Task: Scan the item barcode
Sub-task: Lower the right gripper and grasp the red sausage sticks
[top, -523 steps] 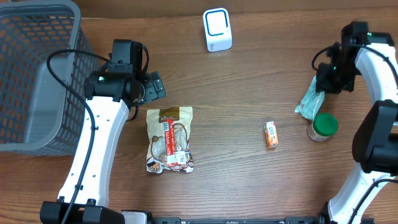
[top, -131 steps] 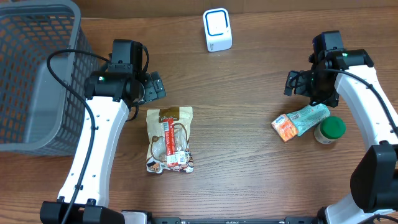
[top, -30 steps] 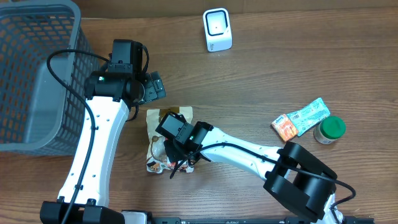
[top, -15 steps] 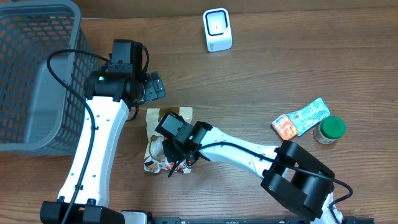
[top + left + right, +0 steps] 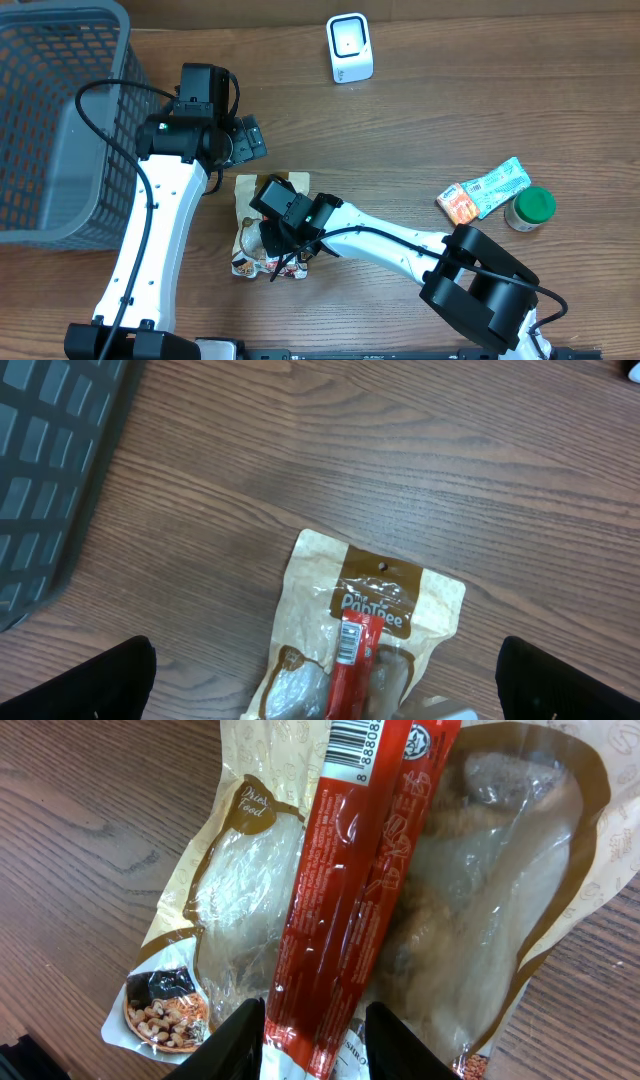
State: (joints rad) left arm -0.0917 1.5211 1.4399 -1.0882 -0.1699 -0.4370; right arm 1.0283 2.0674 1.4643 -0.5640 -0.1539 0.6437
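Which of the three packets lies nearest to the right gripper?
The tan snack bag with the red strip: the right gripper is directly over it. The orange packet and the green-white packet lie far off, beside the green-lidded jar.

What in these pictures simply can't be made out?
- Overhead: the middle of the snack bag is covered by the right arm.
- Right wrist: the barcode on the red strip is cut off by the top edge. It is unclear whether the right jaws pinch the bag.
- Left wrist: the bag's lower half falls below the bottom edge.
- Overhead: the label of the green-lidded jar is too small to read.
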